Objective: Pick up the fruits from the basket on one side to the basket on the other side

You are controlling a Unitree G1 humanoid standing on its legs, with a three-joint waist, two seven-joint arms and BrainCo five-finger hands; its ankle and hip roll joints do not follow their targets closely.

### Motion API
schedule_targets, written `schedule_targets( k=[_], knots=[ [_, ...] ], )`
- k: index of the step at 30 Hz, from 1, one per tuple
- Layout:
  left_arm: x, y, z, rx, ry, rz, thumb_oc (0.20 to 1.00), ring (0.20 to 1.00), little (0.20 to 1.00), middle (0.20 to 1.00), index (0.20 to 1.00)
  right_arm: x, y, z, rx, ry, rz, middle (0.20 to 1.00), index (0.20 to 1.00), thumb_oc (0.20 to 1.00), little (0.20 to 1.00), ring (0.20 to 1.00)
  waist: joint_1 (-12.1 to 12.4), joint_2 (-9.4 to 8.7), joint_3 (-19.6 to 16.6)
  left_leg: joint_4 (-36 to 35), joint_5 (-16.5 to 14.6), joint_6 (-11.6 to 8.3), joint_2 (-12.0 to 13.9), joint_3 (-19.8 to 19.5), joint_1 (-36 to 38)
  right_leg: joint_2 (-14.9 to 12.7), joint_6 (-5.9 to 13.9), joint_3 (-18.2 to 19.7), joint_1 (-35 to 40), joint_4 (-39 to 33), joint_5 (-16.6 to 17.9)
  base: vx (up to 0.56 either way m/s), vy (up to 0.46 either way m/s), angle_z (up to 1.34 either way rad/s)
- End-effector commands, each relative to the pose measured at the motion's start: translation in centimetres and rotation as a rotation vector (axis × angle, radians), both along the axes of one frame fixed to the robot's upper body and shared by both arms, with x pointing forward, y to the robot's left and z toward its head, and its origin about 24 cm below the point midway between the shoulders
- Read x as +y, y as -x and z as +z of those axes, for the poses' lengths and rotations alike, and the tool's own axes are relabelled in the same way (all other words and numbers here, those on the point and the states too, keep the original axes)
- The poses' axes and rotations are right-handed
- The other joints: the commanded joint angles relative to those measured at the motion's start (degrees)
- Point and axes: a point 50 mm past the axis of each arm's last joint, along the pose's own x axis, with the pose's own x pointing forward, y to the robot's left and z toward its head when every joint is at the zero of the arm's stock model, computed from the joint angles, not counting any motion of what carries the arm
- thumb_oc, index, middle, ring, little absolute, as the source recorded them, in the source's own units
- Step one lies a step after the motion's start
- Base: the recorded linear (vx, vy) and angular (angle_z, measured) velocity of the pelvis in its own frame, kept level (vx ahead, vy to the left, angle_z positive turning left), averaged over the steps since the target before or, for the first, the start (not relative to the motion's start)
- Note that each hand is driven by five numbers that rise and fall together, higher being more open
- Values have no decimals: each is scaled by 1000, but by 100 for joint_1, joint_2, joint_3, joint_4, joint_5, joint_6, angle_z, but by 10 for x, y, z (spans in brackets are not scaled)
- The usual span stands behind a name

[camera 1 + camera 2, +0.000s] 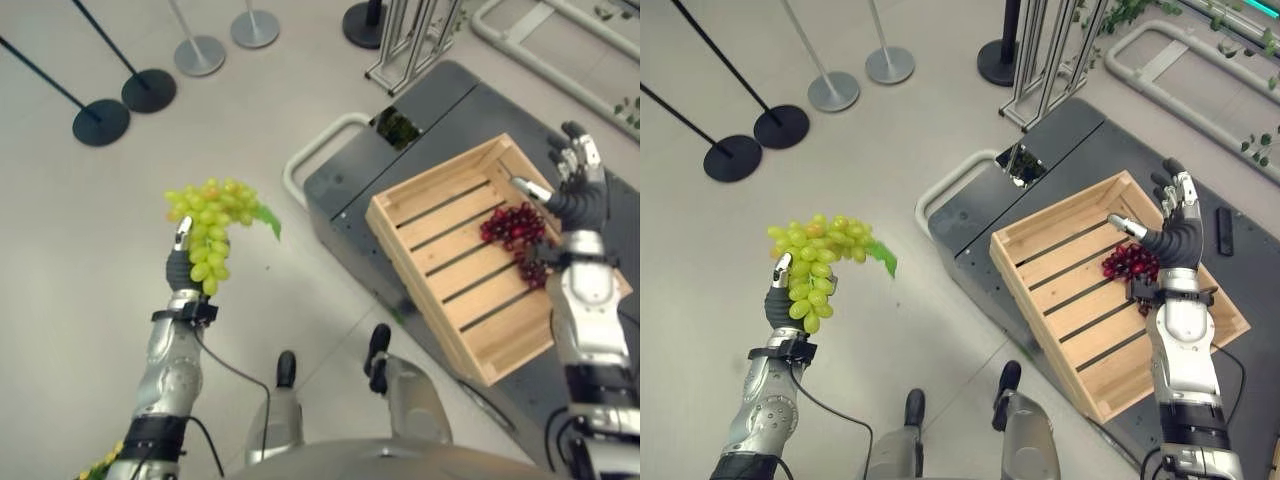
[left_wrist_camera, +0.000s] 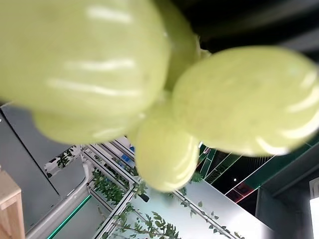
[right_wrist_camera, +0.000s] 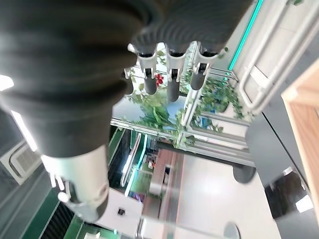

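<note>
Grapes, green [image 2: 164, 84], are crowding the left wrist view. From the head views, the left hand [image 1: 180, 262] is gripping that bunch well left of the wooden crate [image 1: 420, 215]; the right hand [image 1: 1175, 225] is hovering open-fingered over red grapes [image 1: 1125, 262] inside it.

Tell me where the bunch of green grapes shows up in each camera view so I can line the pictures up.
Left eye view: green grapes left of centre, held up by the left hand over the floor.
Right eye view: same bunch, nearer the left edge.
Left wrist view: grapes very close, across the upper part.
Right wrist view: I can't find them.
Shared landmark: the wooden crate with red grapes, at right in both eye views.
</note>
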Motion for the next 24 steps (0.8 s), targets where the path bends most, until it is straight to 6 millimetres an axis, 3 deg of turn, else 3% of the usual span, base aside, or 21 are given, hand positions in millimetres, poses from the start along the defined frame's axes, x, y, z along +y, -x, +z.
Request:
schedule_targets(
  k=[1, 3, 4, 5, 7, 8, 9, 10, 12, 13, 14, 15, 16, 17, 18, 19, 20, 21, 22, 23, 24],
  knots=[
    [11, 3, 45, -217, -90, 39, 200, 200, 200, 200, 200, 3, 3, 22, -117, 13, 13, 1000, 1000, 1000, 1000, 1000, -87, -30, -244, 126, -67, 243, 464, -27, 708, -124, 564, 176, -138, 127, -9, -122, 275, -6],
    [10, -1, 50, -233, -108, 41, 200, 200, 200, 200, 200, 1, 7, 17, -89, 20, 0, 1000, 1000, 1000, 1000, 1000, -185, -143, -161, 347, -443, 242, 185, 277, 589, -470, 791, 234, -126, -39, 375, -145, 311, -17],
    [10, -1, 51, -233, -108, 41, 200, 200, 200, 200, 200, 1, 7, 17, -89, 20, 0, 1000, 1000, 1000, 1000, 1000, -182, -156, -152, 378, -453, 256, 162, 279, 575, -487, 806, 245, -121, -56, 401, -233, 444, 0],
    [10, -2, 55, -249, -134, 42, 200, 200, 200, 200, 200, 2, 7, 14, -68, 25, -2, 1000, 1000, 1000, 1000, 1000, -217, -255, -57, 611, -659, 326, -88, 365, 449, -670, 943, 317, -104, -254, 693, -143, 223, 7],
    [10, -1, 57, -251, -151, 41, 200, 200, 200, 200, 200, 3, 7, 11, -51, 26, -1, 1000, 1000, 1000, 1000, 1000, -212, -325, -18, 779, -812, 398, -224, 436, 385, -772, 1017, 359, -78, -374, 826, -156, 301, -1],
    [10, 0, 61, -266, -165, 41, 200, 200, 200, 200, 200, 4, 6, 8, -34, 29, -1, 1000, 1000, 1000, 1000, 1000, -202, -448, 79, 1160, -1040, 497, -471, 547, 252, -979, 1148, 376, -34, -579, 1142, -136, 294, -22],
    [10, 0, 61, -266, -165, 41, 200, 200, 200, 200, 200, 5, 6, 8, -34, 28, -1, 1000, 1000, 1000, 1000, 1000, -195, -459, 92, 1197, -1057, 512, -487, 557, 245, -990, 1161, 391, -26, -594, 1164, -148, 389, -45],
    [8, -3, 61, -265, -176, 50, 200, 200, 200, 200, 200, 9, 5, 5, -19, 34, 10, 1000, 1000, 1000, 1000, 1000, -224, -552, 167, 1415, -1209, 611, -674, 703, 207, -1196, 1305, 359, 30, -799, 1560, -67, 207, -47],
    [7, -4, 61, -267, -190, 51, 200, 200, 200, 200, 200, 10, 3, 4, -10, 39, 8, 1000, 1000, 1000, 1000, 1000, -240, -577, 218, 1478, -1241, 657, -751, 798, 215, -1295, 1379, 397, 95, -997, 1800, -139, 253, -43],
    [6, -4, 58, -252, -199, 64, 200, 200, 200, 200, 200, 13, 0, -3, 17, 23, 10, 1000, 1000, 1000, 1000, 1000, -265, -451, 282, 1552, -1184, 709, -711, 828, 156, -1236, 1351, 654, 140, -1010, 1722, -180, 223, -47],
    [6, -5, 59, -253, -200, 64, 200, 200, 200, 200, 200, 13, 0, -2, 16, 23, 10, 1000, 1000, 1000, 1000, 1000, -276, -483, 278, 1538, -1148, 716, -749, 830, 141, -1272, 1354, 666, 121, -1016, 1743, -212, 226, -48],
    [6, -5, 56, -243, -200, 66, 200, 200, 200, 200, 200, 14, 0, -8, 39, 18, 16, 1000, 1000, 1000, 1000, 1000, -311, -382, 268, 1501, -1069, 761, -715, 795, 101, -1150, 1291, 950, 120, -817, 1570, -269, 265, -31],
    [6, -4, 52, -227, -193, 66, 200, 200, 200, 200, 200, 13, 3, -12, 65, 37, 34, 1000, 1000, 1000, 1000, 1000, -347, -294, 154, 1277, -837, 877, -773, 805, 48, -859, 1185, 1395, 51, -167, 1182, -322, 347, 1],
    [7, -3, 49, -215, -191, 66, 200, 200, 200, 200, 200, 12, 5, -15, 81, 42, 39, 1000, 1000, 1000, 1000, 1000, -294, -269, 2, 1090, -702, 960, -800, 853, 17, -715, 1078, 1362, 135, 169, 846, -255, 260, 19],
    [7, -3, 49, -215, -191, 66, 200, 200, 200, 200, 200, 12, 5, -15, 81, 42, 39, 1000, 1000, 1000, 1000, 1000, -296, -282, -14, 1066, -670, 958, -814, 856, 8, -728, 1069, 1369, 111, 173, 852, -135, 201, 5],
    [7, 0, 43, -193, -181, 62, 200, 200, 200, 200, 200, 8, 9, -18, 93, 44, 35, 1000, 1000, 1000, 1000, 1000, -248, -179, -212, 724, -505, 1082, -814, 838, 29, -277, 932, 1484, 295, 915, 240, -77, 115, -22],
    [7, 0, 43, -193, -181, 61, 200, 200, 200, 200, 200, 8, 9, -18, 93, 44, 35, 1000, 1000, 1000, 1000, 1000, -243, -186, -226, 698, -468, 1080, -820, 846, 19, -280, 924, 1491, 275, 902, 263, -113, 137, -36],
    [8, 1, 40, -182, -178, 63, 200, 200, 200, 200, 200, 4, 12, -20, 99, 49, 27, 1000, 1000, 1000, 1000, 1000, -227, -164, -355, 469, -353, 1110, -845, 811, 77, 166, 845, 1725, 424, 1168, -59, -30, -17, -15],
    [8, 2, 38, -174, -167, 67, 200, 200, 200, 200, 200, 3, 15, -20, 96, 54, 22, 1000, 1000, 1000, 1000, 1000, -199, -229, -438, 439, -366, 1074, -902, 794, 77, 272, 778, 1716, 678, 831, -292, -31, -16, -14],
    [8, 2, 38, -175, -168, 67, 200, 200, 200, 200, 200, 3, 15, -20, 96, 53, 22, 1000, 1000, 1000, 1000, 1000, -199, -225, -444, 419, -330, 1070, -894, 792, 68, 281, 771, 1708, 684, 784, -248, -8, -113, -14],
    [8, 5, 35, -169, -164, 72, 200, 200, 200, 200, 200, 0, 16, -19, 94, 61, 16, 1000, 1000, 1000, 1000, 1000, -146, -281, -539, 400, -290, 1003, -939, 746, -15, 331, 732, 1719, 855, 130, -389, -27, -81, -18]
  ],
)
